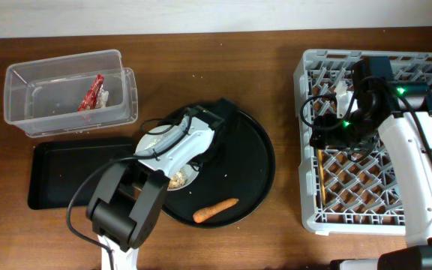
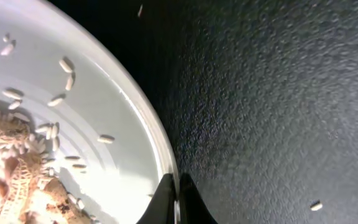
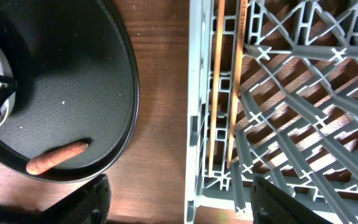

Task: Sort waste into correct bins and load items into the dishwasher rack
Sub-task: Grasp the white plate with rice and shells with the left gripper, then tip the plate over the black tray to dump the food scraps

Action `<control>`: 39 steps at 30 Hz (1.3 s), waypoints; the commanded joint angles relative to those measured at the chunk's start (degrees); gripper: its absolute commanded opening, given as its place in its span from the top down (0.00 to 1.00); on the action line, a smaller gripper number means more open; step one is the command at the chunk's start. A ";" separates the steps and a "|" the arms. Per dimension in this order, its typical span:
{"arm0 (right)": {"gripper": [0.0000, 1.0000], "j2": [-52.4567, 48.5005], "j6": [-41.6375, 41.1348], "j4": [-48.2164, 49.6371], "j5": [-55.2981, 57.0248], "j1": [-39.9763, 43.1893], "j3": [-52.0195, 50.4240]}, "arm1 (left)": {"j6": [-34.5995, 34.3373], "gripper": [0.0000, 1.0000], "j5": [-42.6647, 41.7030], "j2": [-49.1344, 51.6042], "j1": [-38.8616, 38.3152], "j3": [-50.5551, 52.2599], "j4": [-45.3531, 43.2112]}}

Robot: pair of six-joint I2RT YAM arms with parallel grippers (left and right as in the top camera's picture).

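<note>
A white plate [image 1: 150,139] lies on the large round black tray [image 1: 253,161], with beige food scraps and rice [image 1: 177,178] on it. My left gripper [image 1: 199,156] is shut on the plate's rim [image 2: 160,149]; its fingertips [image 2: 176,200] pinch the edge, and the scraps [image 2: 23,180] lie to their left. An orange carrot [image 1: 216,211] lies on the tray's front and also shows in the right wrist view [image 3: 58,157]. My right gripper [image 3: 179,199] is open and empty over the grey rack [image 1: 310,217] near its left wall. Two chopsticks [image 3: 227,93] lie in the rack.
A clear tub [image 1: 21,75] at the back left holds a red wrapper [image 1: 91,93] and white tissue [image 1: 104,96]. A shallow black rectangular tray [image 1: 58,176] lies in front of it. The bowl and cup do not show plainly.
</note>
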State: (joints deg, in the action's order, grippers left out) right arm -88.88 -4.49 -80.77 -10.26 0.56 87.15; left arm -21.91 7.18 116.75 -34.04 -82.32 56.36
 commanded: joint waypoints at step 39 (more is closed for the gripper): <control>0.28 0.22 1.27 -0.07 3.39 0.22 0.37 | 40.04 1.00 -63.60 -13.73 66.01 -4.96 24.74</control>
State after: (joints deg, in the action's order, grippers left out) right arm -88.88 -3.73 -80.79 -7.38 0.58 87.15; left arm 15.70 -51.92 104.36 27.51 -87.46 80.60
